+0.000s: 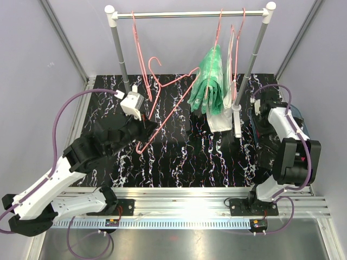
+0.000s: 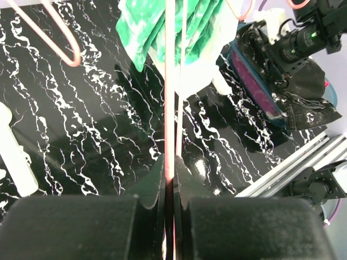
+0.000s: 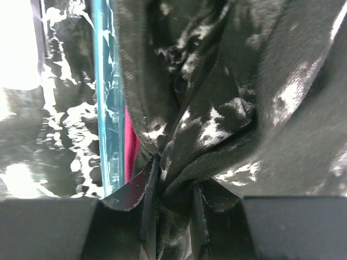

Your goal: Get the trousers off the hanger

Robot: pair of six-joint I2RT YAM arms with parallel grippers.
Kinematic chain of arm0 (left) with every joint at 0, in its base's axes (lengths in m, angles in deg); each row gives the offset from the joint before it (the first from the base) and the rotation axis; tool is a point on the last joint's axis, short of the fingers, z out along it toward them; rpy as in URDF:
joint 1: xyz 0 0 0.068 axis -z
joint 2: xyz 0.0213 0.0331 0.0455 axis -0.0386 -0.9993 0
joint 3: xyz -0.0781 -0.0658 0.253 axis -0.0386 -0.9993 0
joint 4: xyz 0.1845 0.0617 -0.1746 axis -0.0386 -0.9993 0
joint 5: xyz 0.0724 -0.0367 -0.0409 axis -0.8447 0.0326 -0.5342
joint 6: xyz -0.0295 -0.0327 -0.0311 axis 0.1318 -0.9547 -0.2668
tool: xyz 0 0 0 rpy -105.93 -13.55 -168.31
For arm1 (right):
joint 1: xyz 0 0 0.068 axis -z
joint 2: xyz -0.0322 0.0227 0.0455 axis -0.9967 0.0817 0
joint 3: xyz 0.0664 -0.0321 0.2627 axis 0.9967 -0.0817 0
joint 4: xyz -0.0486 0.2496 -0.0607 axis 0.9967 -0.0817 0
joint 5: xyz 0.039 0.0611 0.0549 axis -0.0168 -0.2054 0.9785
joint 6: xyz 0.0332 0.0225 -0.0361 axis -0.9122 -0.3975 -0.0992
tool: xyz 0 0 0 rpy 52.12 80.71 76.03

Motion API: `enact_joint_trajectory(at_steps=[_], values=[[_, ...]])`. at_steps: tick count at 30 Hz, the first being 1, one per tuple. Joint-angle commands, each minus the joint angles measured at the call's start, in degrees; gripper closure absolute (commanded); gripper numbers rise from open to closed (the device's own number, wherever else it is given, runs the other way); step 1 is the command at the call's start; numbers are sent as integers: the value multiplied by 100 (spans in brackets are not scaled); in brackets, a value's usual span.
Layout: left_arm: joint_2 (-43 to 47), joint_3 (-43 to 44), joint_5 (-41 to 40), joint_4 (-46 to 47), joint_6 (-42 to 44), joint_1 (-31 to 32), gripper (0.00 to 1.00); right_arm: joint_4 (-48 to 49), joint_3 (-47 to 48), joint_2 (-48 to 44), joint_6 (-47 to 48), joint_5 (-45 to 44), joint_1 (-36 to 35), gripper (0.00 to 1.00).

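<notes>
The right gripper [image 3: 173, 187] is pinched narrow on a fold of the black-and-white marbled trousers [image 3: 233, 108]. They lie in a blue bin [image 3: 105, 97] at the table's right side, and the magenta trousers [image 3: 130, 146] show just inside the bin wall. The left gripper [image 2: 169, 179] is clamped tight on the wire of a pink hanger [image 2: 170, 81] — its hook is clear of the rail [image 1: 190, 14]. The green tie-dye trousers [image 1: 210, 81] hang from a second hanger [image 1: 219, 24] on that rail — above the marbled table [image 1: 179, 162].

Black marbled table [image 1: 179, 160] with rack [image 1: 190, 14], teal bin [image 3: 105, 108]
</notes>
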Motion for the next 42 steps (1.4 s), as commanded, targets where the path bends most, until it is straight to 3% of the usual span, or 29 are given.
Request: enact_joint_trajectory(at_steps=[1, 5, 12, 17, 25, 32, 33, 36, 39, 40, 41, 42], values=[[21, 48, -31, 522, 64, -19, 100, 1393, -27, -93, 1480, -471, 164, 100], [-40, 75, 56, 653, 3, -10, 100, 1571, 88, -23, 1999, 277, 297, 100], [-128, 22, 92, 759, 29, -19, 100, 1394, -16, 389, 1799, 2174, 358, 100], [-93, 13, 118, 768, 46, -19, 100, 1887, -711, 601, 1536, 2492, 463, 100], [-75, 101, 118, 689, 108, -19, 100, 1264, -334, 1514, 1991, 3108, 596, 100], [-181, 311, -180, 382, 170, -19, 100, 1579, -352, 1069, 1809, 3152, 613, 100], [-242, 364, -337, 303, 143, -19, 100, 1789, -308, 971, 1590, 2786, 631, 85], [-251, 452, -549, 144, 117, -19, 100, 1766, 60, 541, 535, 2544, 806, 65], [-260, 566, -664, 118, 117, -19, 100, 1554, 281, 49, -46, 3106, 991, 56], [-312, 619, -708, 48, 117, -28, 100, 1553, 272, -83, -247, 3160, 1000, 46], [-347, 689, -769, 4, 125, -28, 100, 1571, 229, -354, -345, 3221, 1009, 9], [-391, 829, -883, -49, 125, -28, 100, 1588, 220, -479, -450, 3300, 1009, 1]])
